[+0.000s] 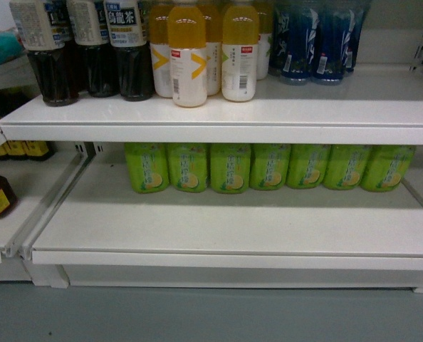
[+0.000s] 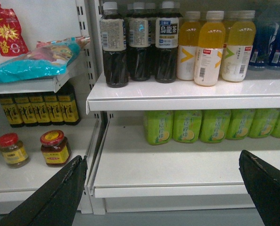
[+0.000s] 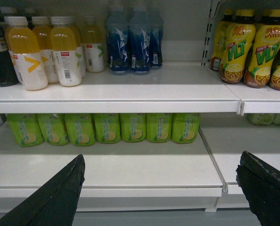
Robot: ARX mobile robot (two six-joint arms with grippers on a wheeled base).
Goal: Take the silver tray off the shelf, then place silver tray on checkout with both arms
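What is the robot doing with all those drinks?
Nothing yet. It faces the shelf with both grippers open and empty: the left gripper and right gripper hang in front of the lower board, apart from it. Green bottles line the back there; orange bottles and dark bottles stand above. No tray shows in any view.

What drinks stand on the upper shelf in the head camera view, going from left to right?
Dark tea bottles → yellow juice bottles → blue bottles, all on the upper shelf.
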